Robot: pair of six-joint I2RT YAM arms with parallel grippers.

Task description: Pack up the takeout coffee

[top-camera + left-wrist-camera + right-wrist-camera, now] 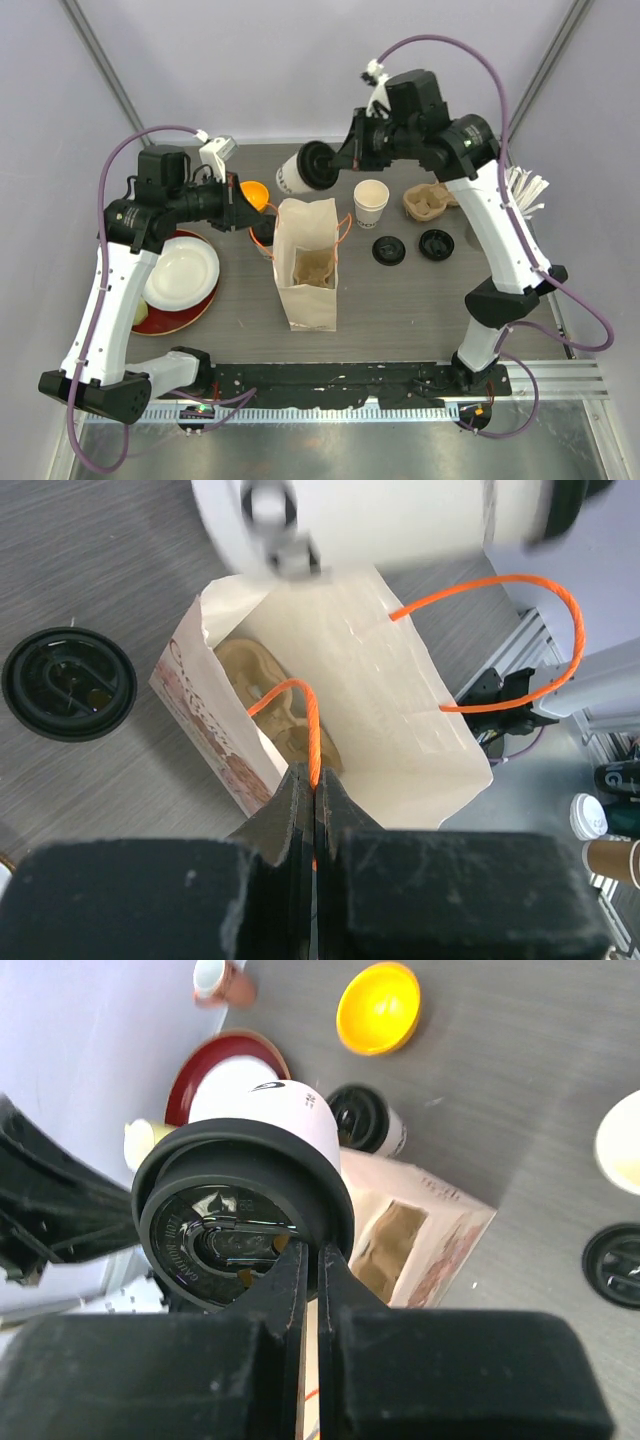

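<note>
The right hand (311, 1256) was clamped on a lidded takeout coffee (297, 172), aloft by the paper bag (309, 305) (its orange handle (300, 705) pinched in the closed left hand (315, 785)). Neither coffee looked packed; the second lidded cup (376, 1126) stood beside the bag.

The grey table (420, 310) bears an open paper bag (308, 270) standing right at the left gripper (315, 780). A yellow bowl (255, 193) and a red plate (185, 318) lie near that gripper. To the right of the right gripper (312, 1252) stand a lidless white cup (371, 203) and a cardboard carrier (428, 203), with two black lids (388, 250) nearer the arm bases.
</note>
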